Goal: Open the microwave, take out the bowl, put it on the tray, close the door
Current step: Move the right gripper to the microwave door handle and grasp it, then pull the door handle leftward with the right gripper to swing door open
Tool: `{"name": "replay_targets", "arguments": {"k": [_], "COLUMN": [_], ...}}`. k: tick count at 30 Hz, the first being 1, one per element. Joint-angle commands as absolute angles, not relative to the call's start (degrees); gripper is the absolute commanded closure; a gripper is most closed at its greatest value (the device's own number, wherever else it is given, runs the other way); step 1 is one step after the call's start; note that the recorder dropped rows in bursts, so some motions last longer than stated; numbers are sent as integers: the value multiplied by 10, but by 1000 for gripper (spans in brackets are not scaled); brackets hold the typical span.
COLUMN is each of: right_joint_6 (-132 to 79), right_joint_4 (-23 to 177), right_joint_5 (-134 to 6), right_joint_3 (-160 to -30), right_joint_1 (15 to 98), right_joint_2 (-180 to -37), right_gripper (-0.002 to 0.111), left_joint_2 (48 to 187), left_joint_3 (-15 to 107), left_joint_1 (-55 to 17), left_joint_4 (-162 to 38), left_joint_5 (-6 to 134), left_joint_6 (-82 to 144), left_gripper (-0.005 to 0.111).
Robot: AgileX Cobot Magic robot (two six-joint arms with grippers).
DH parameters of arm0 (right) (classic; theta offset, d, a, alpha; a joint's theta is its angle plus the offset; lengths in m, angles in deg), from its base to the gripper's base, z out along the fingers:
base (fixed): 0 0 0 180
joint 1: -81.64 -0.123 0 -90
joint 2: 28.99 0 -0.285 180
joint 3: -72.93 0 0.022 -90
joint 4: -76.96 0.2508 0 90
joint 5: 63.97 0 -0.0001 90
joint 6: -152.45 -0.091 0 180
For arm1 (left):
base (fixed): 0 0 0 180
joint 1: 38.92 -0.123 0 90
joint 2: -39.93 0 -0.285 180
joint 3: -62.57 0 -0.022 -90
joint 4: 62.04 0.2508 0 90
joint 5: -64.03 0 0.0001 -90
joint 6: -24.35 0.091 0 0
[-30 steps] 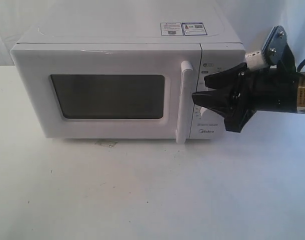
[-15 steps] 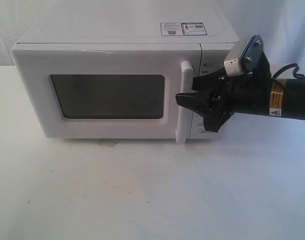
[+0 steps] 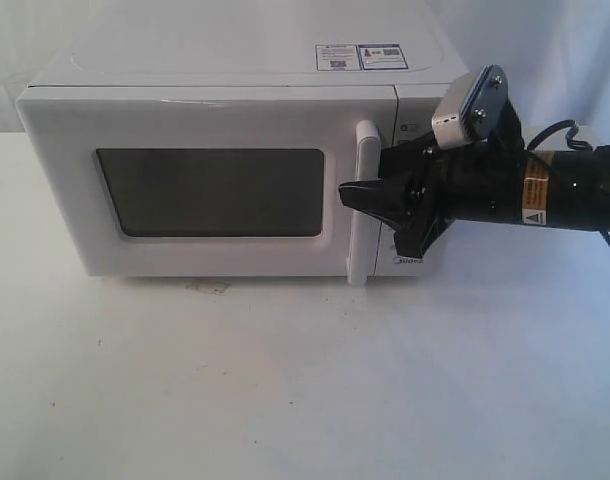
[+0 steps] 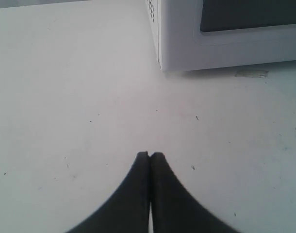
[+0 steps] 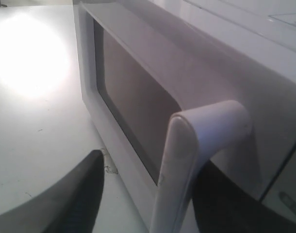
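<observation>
The white microwave (image 3: 215,110) stands on the table with its door (image 3: 210,260) shut. My right gripper (image 3: 365,175) is open and straddles the tall white bar handle (image 3: 363,240). In the right wrist view the handle (image 5: 187,160) runs between the two dark fingers (image 5: 75,194), nearer one of them, with a wide gap to the other. The dark window (image 5: 133,111) lies just beyond. My left gripper (image 4: 150,155) is shut on nothing and hovers over bare table near the microwave's corner (image 4: 160,58). The bowl is hidden and the tray is out of view.
The white table (image 3: 305,380) spreads in front of the microwave, with a small scuff (image 3: 210,287) under the door's lower edge. The right arm's black barrel and cable (image 3: 565,190) reach in from the right, covering the knob panel.
My right gripper has moved left from in front of the knob panel until its fingers sit either side of the door handle. The microwave sits slightly further left in view.
</observation>
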State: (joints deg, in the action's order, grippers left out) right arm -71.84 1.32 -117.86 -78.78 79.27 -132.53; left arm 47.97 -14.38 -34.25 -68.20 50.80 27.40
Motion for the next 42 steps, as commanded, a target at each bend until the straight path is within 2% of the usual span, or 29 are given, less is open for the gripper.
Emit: {"name": "replay_targets", "arguments": {"k": [1, 3, 6, 9, 11, 14, 20, 28, 31, 33, 36, 38, 42], "right_joint_6": [-714, -718, -750, -762, -830, -859, -881, -966, -1030, -1059, -1062, -1084, -1118], "right_joint_4": [35, 2, -169, -192, -158, -146, -154, -227, -230, -230, -230, -230, -230], "right_joint_5": [-1167, -1185, -1339, -1339, -1259, -1209, -1246, -1216, -1223, -1238, -1237, -1227, -1198], "right_joint_3": [-811, -811, -820, -825, -825, -825, -825, -825, -823, -823, -823, -823, -823], "right_joint_1": [787, 788, 788, 789, 794, 794, 794, 802, 812, 820, 822, 823, 823], "right_joint_2": [-1347, -1347, -1347, -1346, -1346, -1346, -1346, -1310, -1280, -1263, -1240, -1227, -1198], "right_gripper": [108, 108, 108, 108, 108, 108, 108, 107, 97, 83, 57, 45, 42], "left_joint_2": [477, 477, 477, 477, 477, 477, 477, 477, 477, 477, 477, 477, 477], "left_joint_3": [-147, -147, -147, -147, -147, -147, -147, -147, -147, -147, -147, -147, -147], "left_joint_1": [-343, -343, -343, -343, -343, -343, -343, -343, -343, -343, -343, -343, -343], "left_joint_4": [-686, -686, -686, -686, -686, -686, -686, -686, -686, -686, -686, -686, -686], "left_joint_5": [508, 508, 508, 508, 508, 508, 508, 508, 508, 508, 508, 508, 508], "left_joint_6": [274, 274, 274, 274, 274, 274, 274, 274, 274, 274, 274, 274, 274], "left_gripper": [107, 107, 107, 107, 107, 107, 107, 107, 107, 107, 107, 107, 107]}}
